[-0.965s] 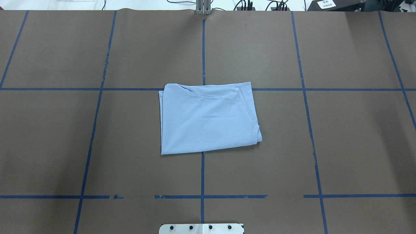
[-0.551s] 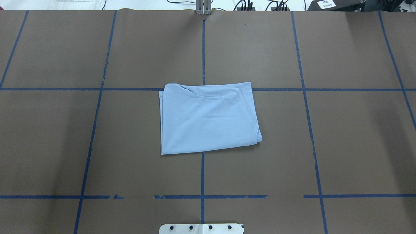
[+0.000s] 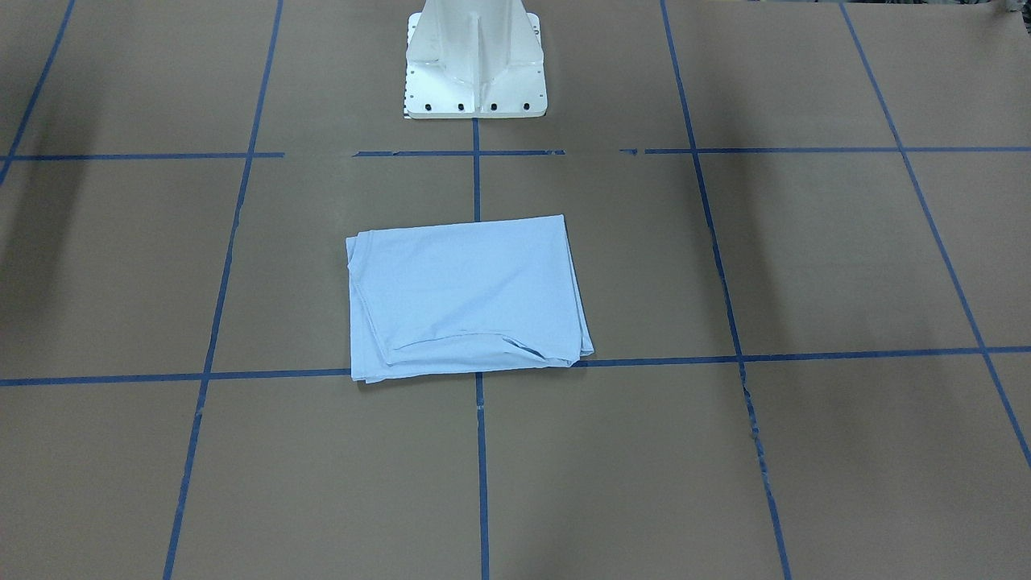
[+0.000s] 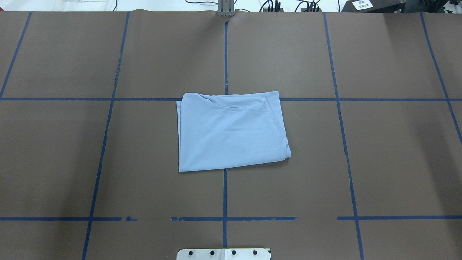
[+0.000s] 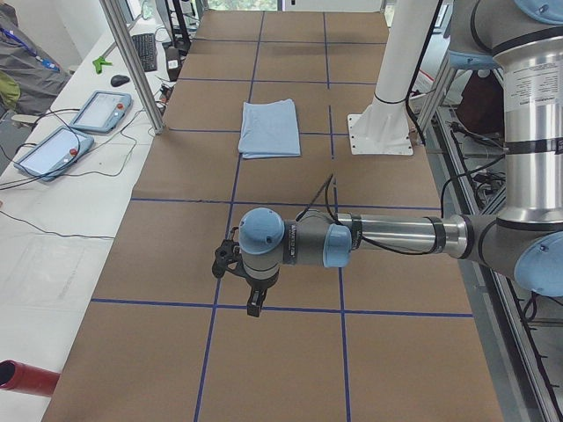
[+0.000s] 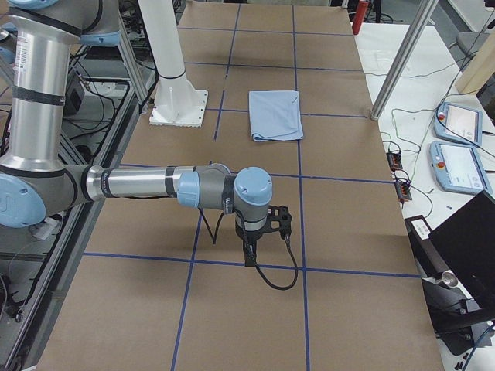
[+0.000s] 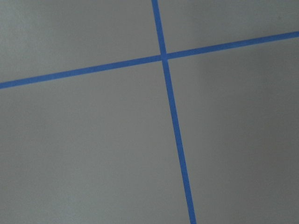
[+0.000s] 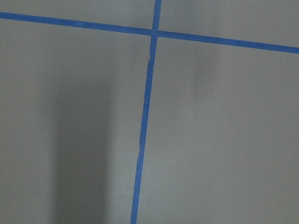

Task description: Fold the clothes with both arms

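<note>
The light blue T-shirt (image 4: 231,131) lies folded into a flat rectangle at the middle of the brown table; it also shows in the front view (image 3: 467,298) and both side views (image 5: 268,128) (image 6: 276,114). Its print and neck label are hidden. My left gripper (image 5: 251,299) hangs above the table far to the left of the shirt, holding nothing. My right gripper (image 6: 251,251) hangs far to the right of the shirt, also empty. Both show only in the side views, so I cannot tell whether they are open or shut. The wrist views show only table and tape.
The white pedestal base (image 3: 475,64) stands just behind the shirt on the robot's side. Blue tape lines (image 4: 225,195) grid the table. Teach pendants (image 5: 97,110) (image 6: 456,124) lie on side benches beyond the far edge. A red cylinder (image 5: 22,376) lies off the table.
</note>
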Robot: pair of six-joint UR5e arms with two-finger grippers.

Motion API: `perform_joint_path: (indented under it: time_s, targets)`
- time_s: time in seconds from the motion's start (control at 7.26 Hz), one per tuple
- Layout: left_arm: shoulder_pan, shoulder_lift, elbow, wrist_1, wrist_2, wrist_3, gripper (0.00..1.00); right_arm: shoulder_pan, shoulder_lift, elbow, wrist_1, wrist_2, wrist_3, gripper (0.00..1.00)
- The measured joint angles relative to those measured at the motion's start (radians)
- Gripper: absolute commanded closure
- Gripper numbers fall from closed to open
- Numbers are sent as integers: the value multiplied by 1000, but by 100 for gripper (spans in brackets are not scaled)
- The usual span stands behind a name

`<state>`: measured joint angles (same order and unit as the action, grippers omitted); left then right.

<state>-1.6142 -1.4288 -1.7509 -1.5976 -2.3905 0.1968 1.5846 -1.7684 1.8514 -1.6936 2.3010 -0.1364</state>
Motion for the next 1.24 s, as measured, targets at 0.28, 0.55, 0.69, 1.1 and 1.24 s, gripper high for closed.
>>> perform_joint_path:
  time_s: [0.28, 0.55, 0.69, 1.1, 1.24]
  targets:
    - [0, -2, -9, -8, 0, 1, 0, 0, 0, 16, 0, 7, -1, 0]
    - [0, -1, -11, -29, 0, 1, 0, 0, -2, 30, 0, 16, -1, 0]
    - [0, -1, -11, -34, 0, 1, 0, 0, -3, 31, 0, 18, -1, 0]
    - [0, 1, -11, -36, 1, 3, 0, 0, -3, 32, 2, 18, -2, 0]
    - [0, 3, -11, -36, 1, 3, 0, 0, -3, 32, 2, 18, -2, 0]
